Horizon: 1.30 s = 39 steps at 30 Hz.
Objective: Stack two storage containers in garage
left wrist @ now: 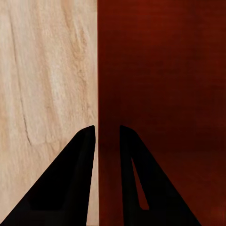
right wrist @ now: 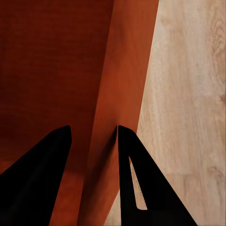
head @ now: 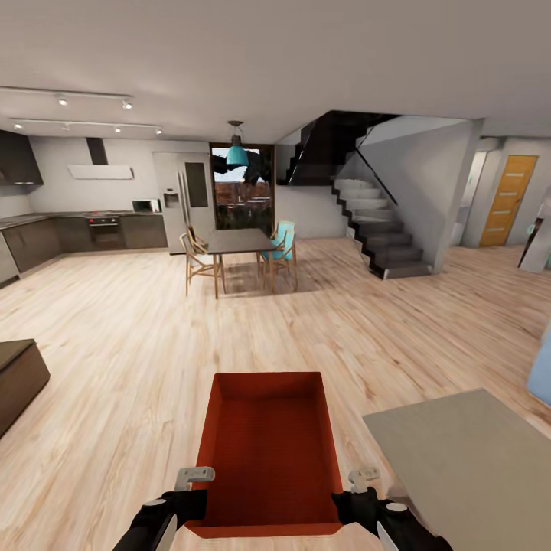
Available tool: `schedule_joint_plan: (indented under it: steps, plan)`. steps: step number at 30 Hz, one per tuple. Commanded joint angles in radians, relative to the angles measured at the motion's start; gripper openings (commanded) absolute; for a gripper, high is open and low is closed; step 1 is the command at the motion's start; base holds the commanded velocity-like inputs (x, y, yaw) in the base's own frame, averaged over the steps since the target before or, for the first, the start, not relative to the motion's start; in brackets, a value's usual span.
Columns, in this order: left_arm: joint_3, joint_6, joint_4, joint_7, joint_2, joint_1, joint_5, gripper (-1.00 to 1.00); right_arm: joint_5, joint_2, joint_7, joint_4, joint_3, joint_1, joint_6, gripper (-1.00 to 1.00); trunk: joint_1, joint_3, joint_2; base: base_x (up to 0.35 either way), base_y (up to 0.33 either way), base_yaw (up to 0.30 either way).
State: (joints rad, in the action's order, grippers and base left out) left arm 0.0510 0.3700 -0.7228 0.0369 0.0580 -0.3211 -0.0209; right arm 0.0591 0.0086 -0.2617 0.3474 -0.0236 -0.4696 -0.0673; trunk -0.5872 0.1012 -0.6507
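One orange-red open-topped storage container [head: 268, 451] hangs just in front of me over the light wood plank floor [head: 115, 383] of the living room. My left gripper [head: 195, 478] is shut on its left wall near the close corner. In the left wrist view the fingers [left wrist: 87, 141] straddle the thin wall [left wrist: 98, 70], seen edge-on. My right gripper [head: 364, 480] is shut on the right wall. The right wrist view has that wall [right wrist: 125, 70] running between the two fingers [right wrist: 123, 141]. The second container and the garage are out of view.
A glossy grey low table [head: 474, 459] stands close on the right. A dark block of furniture [head: 19, 375] sits at the left edge and something blue [head: 541, 375] at the right edge. Farther off are a dining table with chairs [head: 237, 243], a staircase [head: 383, 229] and a light wooden door [head: 505, 200].
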Motion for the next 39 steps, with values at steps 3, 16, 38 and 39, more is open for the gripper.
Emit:
schedule_joint_plan:
  steps: [3, 16, 38, 39]
  plan:
    - [0.023, 0.006, -0.003, -0.013, 0.0, -0.001, -0.028, -1.0, -0.004, -0.001, -0.096, 0.002, -0.02, 0.0, -0.006, -1.0, -0.001, 0.0, -0.001, 0.325, 0.0, 0.0]
    - [0.023, 0.006, -0.003, -0.013, 0.0, -0.001, -0.028, -1.0, -0.004, -0.001, -0.096, 0.002, -0.02, 0.0, -0.006, -1.0, -0.001, -0.004, -0.001, 0.325, 0.0, 0.0]
    - [0.023, 0.006, -0.003, -0.013, 0.0, -0.001, -0.028, -1.0, -0.005, -0.001, -0.096, 0.002, -0.019, 0.0, -0.005, -1.0, -0.001, -0.001, -0.001, 0.325, 0.014, 0.0]
    - [0.023, 0.006, -0.003, -0.013, 0.0, -0.001, -0.028, -1.0, -0.005, -0.001, -0.096, 0.002, -0.019, 0.0, -0.006, -1.0, -0.001, -0.001, -0.001, 0.325, 0.061, 0.0]
